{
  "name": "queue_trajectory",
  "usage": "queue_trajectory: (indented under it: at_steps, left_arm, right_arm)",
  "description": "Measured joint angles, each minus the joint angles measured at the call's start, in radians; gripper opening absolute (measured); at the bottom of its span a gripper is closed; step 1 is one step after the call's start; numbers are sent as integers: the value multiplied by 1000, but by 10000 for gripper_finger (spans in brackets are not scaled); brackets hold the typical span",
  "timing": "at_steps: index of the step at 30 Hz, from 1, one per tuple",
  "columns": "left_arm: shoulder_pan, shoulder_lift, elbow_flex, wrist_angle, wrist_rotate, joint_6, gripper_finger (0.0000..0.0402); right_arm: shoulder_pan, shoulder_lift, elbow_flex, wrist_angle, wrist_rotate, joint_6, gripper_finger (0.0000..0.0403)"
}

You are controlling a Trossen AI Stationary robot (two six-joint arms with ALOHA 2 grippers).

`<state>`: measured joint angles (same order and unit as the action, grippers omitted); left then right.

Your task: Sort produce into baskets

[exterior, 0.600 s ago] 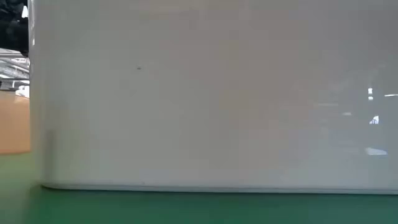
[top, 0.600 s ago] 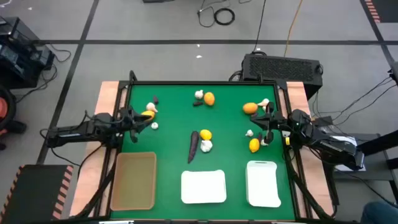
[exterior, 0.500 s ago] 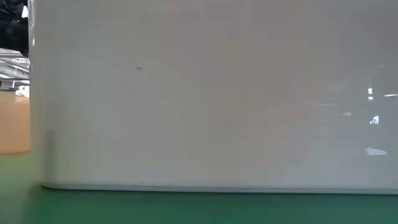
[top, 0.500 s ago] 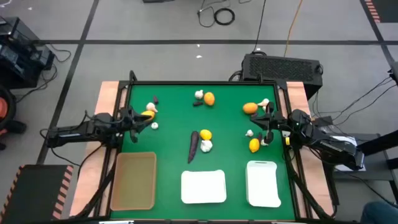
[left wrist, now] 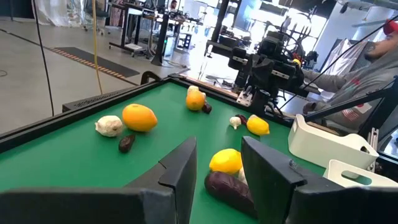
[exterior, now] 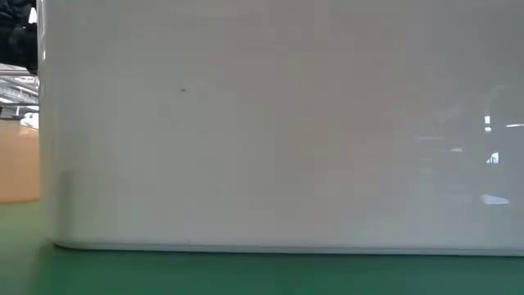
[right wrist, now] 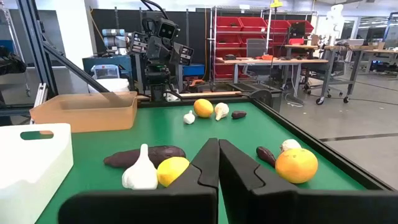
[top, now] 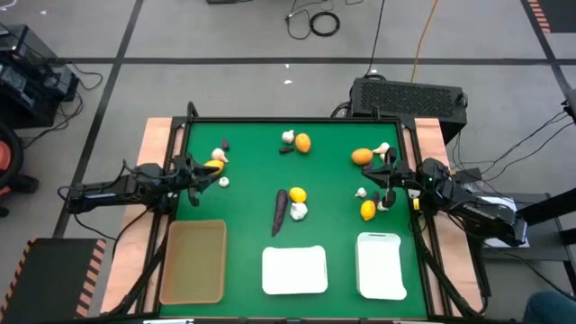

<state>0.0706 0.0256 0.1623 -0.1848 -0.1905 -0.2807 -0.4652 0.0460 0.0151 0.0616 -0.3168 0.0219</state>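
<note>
My left gripper [top: 196,171] hovers at the green table's [top: 333,184] left edge, fingers partly apart and holding nothing. A yellow citrus fruit [left wrist: 226,160] and a dark purple elongated piece [left wrist: 231,186] lie just ahead of it. My right gripper [right wrist: 218,163] waits pinched closed and empty at the right edge. All three trays look empty. I should centre the left fingers over one fruit before closing.

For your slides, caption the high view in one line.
Produce scattered on the green table, three empty baskets in front, both arms waiting at the sides.
</note>
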Motion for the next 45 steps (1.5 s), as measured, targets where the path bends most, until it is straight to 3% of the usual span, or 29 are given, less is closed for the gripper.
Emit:
queue_trajectory:
  at_steps: [27,32,45]
  left_arm:
    - [0,0,0,0,0,0,132]
    - [0,0,0,0,0,0,132]
    - [0,2,0,-16,0,0,132]
  right_arm:
    - [-13,2,0,4,-5,0,0]
    - [-87,100,-3,14,11,0,0]
    - [-96,121,-1,24,4,0,0]
